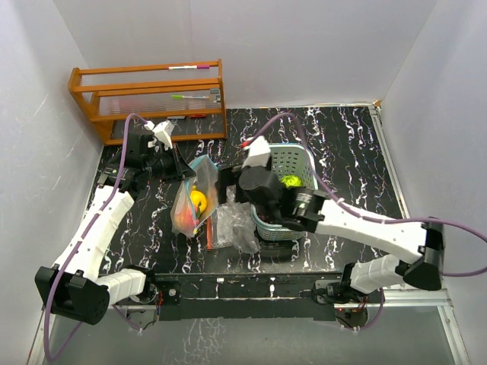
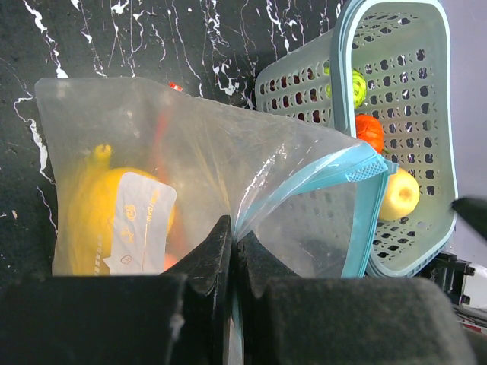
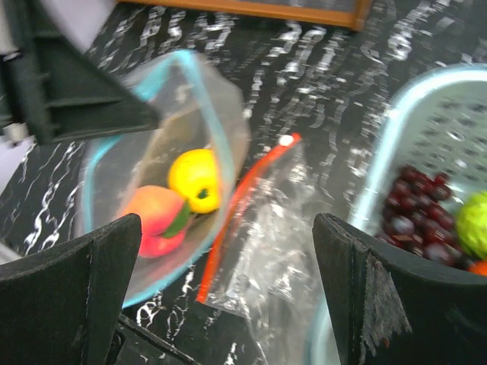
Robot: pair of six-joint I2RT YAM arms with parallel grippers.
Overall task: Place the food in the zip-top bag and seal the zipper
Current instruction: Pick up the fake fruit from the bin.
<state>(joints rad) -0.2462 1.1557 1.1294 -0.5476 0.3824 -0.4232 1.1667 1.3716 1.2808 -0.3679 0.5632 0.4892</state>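
A clear zip-top bag (image 1: 190,204) with a blue zipper rim (image 2: 358,171) lies open at mid table. Inside it are a yellow fruit (image 3: 196,179) and a pink-orange fruit (image 3: 156,220). My left gripper (image 2: 232,237) is shut on the bag's rim and holds the mouth up. My right gripper (image 3: 228,266) is up in the air beside the bag, open, with nothing between its fingers. The teal basket (image 1: 298,158) beside it holds dark purple grapes (image 3: 415,217), a bumpy green fruit (image 3: 475,224), an orange-red fruit (image 2: 370,131) and a yellow round fruit (image 2: 401,194).
A second clear bag with a red zipper (image 3: 243,190) lies flat between the blue-rimmed bag and the basket. A wooden rack (image 1: 148,95) with pens stands at the back left. White walls close in the table on three sides.
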